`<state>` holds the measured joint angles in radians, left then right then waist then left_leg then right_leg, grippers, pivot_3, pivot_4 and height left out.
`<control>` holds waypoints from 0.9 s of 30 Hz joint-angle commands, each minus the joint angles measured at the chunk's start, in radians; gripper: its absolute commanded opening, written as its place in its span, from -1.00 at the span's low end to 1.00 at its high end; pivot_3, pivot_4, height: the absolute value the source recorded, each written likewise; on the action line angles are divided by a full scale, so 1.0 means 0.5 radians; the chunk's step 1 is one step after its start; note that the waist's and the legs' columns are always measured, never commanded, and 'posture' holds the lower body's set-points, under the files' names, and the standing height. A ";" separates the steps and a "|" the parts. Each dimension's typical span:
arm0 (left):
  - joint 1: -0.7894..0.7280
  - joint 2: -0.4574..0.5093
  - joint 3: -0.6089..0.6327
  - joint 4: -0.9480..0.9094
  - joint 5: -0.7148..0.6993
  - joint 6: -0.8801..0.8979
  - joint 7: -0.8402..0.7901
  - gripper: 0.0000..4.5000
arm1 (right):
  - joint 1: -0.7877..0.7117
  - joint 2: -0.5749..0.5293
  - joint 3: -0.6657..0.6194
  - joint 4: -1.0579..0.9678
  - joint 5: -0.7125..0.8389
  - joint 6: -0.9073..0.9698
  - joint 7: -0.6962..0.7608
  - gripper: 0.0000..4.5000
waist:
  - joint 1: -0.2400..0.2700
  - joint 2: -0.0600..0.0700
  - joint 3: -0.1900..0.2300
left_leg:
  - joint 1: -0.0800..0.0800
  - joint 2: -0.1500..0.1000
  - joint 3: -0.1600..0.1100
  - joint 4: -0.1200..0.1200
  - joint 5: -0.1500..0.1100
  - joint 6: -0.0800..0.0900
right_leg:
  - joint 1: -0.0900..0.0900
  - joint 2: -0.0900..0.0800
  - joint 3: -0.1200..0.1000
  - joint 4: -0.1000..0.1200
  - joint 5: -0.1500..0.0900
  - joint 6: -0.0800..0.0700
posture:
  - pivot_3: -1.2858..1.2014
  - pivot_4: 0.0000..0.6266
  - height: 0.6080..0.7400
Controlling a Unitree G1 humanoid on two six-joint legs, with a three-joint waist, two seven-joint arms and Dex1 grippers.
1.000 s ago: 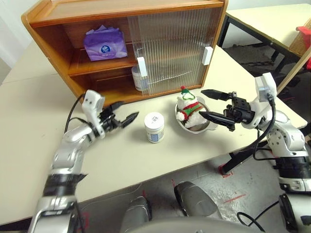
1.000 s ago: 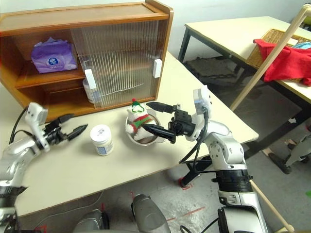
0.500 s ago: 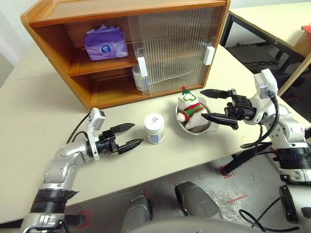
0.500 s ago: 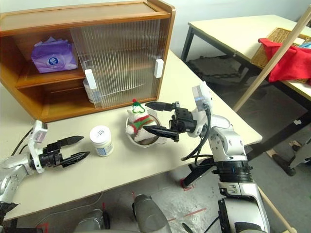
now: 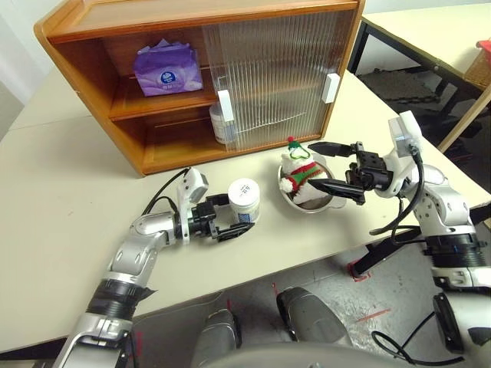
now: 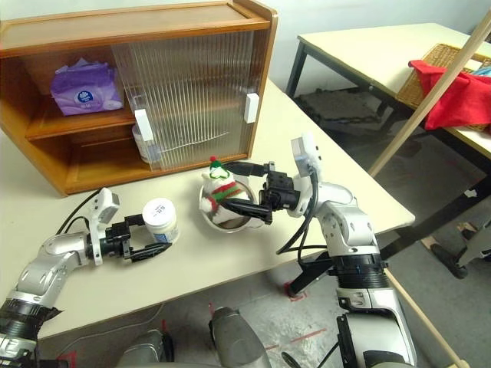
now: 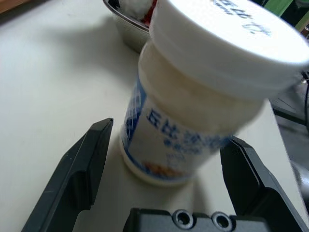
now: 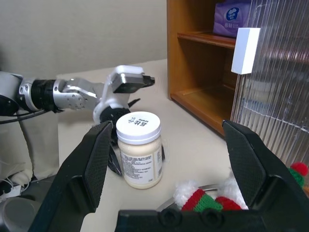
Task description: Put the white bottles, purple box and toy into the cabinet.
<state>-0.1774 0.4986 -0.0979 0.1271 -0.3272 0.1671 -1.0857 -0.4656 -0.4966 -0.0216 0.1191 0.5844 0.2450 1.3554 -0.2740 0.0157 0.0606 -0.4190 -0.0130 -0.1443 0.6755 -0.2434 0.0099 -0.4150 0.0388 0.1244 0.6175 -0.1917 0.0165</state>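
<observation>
Counting two white bottles: one (image 5: pixel 244 201) upright on the desk (image 5: pixel 61 192) at frame centre, between the wide-open fingers of the left gripper (image 5: pixel 230 222), ungripped; another (image 5: pixel 219 123) half hidden behind the cabinet (image 5: pixel 84 57) door. One purple box (image 5: pixel 166 69) upper left on the shelf. One toy (image 5: pixel 298 175) in a metal bowl (image 5: pixel 326 203), right gripper (image 5: pixel 330 165) gaping, empty, around it.

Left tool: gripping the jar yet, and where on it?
Nothing held. The left tool is open, one finger on each side of the white bottle's lower body, gaps visible. The right tool is open too.
</observation>
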 commanded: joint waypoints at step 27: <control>-0.362 -0.113 0.431 0.542 0.229 -0.388 0.861 0.45 | -0.062 0.005 0.000 0.039 -0.018 -0.021 0.011 1.00 | 0.028 0.000 0.000 | 0.001 -0.001 0.001 0.003 0.002 0.004 | 0.005 0.001 0.000 0.000 0.003 -0.002 | -0.19 -0.83 1.00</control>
<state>-0.3201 0.4356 0.0937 0.3585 -0.2425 0.0036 -0.7151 -0.4908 -0.4867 -0.0211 0.1314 0.5800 0.2396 1.3516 -0.2597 0.0159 0.0605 -0.4183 -0.0133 -0.1437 0.6769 -0.2421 0.0119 -0.4125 0.0394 0.1246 0.6175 -0.1895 0.0150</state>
